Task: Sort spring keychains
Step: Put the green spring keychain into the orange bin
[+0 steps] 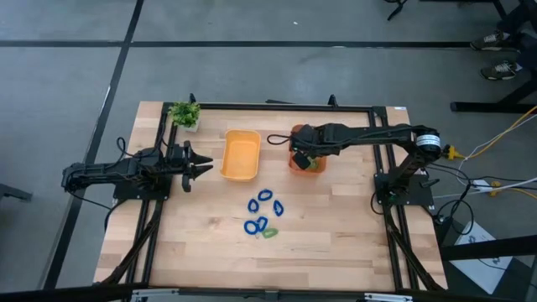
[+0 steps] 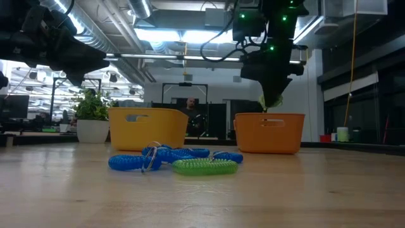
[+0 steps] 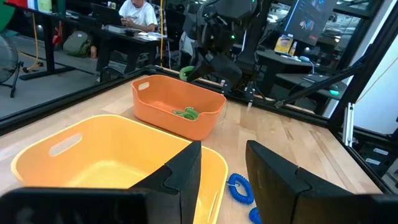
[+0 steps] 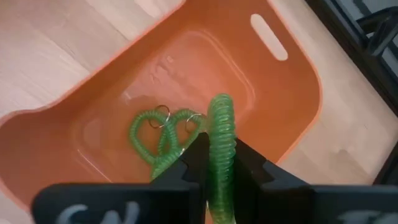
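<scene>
My right gripper (image 4: 219, 163) hangs over the orange bin (image 1: 307, 161), shut on a green spring keychain (image 4: 221, 134). Green keychains (image 4: 158, 138) lie on the orange bin's floor; they also show in the left wrist view (image 3: 186, 113). Several blue keychains (image 1: 263, 205) and one green keychain (image 1: 270, 233) lie on the table's middle; in the low view the green one (image 2: 204, 166) lies in front of the blue ones (image 2: 158, 158). My left gripper (image 3: 222, 171) is open and empty, left of the yellow bin (image 1: 240, 155). My right gripper pinches the green keychain's coil (image 4: 222, 155) between its two fingers, pointing down from above. The loop's free end (image 4: 219, 106) sticks out past the fingertips, clear of the orange bin's floor.
A small potted plant (image 1: 185, 114) stands at the table's far left corner. The yellow bin stands left of the orange bin. Bare wood lies at the table's near side. A person (image 3: 137, 14) sits in the room beyond.
</scene>
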